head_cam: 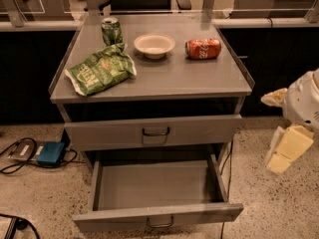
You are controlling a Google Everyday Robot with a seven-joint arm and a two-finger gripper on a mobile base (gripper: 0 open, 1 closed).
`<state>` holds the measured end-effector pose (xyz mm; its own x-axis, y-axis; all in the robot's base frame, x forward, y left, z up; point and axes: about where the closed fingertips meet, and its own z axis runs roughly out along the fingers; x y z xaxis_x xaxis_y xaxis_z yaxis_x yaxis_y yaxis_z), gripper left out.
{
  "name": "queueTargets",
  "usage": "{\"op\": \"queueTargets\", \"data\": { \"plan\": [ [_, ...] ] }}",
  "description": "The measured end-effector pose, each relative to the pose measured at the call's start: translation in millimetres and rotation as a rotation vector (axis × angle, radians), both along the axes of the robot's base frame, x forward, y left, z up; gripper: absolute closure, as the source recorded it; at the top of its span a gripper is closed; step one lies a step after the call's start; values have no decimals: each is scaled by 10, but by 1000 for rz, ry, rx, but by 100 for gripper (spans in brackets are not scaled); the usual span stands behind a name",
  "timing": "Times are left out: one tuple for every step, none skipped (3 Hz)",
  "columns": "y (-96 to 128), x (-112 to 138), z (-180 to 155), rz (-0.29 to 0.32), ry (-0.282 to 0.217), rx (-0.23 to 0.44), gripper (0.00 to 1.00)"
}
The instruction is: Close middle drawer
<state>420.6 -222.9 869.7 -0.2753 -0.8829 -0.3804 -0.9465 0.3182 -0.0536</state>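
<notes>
The middle drawer point(158, 214) is pulled far out at the bottom of the camera view. It has a low grey front with a small dark loop handle point(160, 224), and its wide shallow tray point(157, 183) holds nothing. Above it, the taller top drawer point(154, 132) is pushed in. The lowest drawer is hidden under the open one. My gripper point(288, 151), cream-coloured under a white wrist point(305, 102), hangs at the right edge. It is to the right of the cabinet, level with the open drawer's side, and apart from it.
On the cabinet top point(199, 78) lie a green chip bag point(102, 69), a green can point(111, 30), a white bowl point(154, 45) and a red can on its side point(203, 48). A blue box point(51, 153) and cables lie on the speckled floor at left.
</notes>
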Motion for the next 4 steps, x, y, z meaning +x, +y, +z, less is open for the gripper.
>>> {"op": "queueTargets", "data": {
  "plan": [
    [-21, -132, -217, 0, 29, 38, 4],
    [-53, -276, -409, -2, 50, 60, 31],
    [-62, -341, -517, -2, 63, 65, 54],
    [-62, -343, -518, -1, 63, 65, 85]
  ]
}}
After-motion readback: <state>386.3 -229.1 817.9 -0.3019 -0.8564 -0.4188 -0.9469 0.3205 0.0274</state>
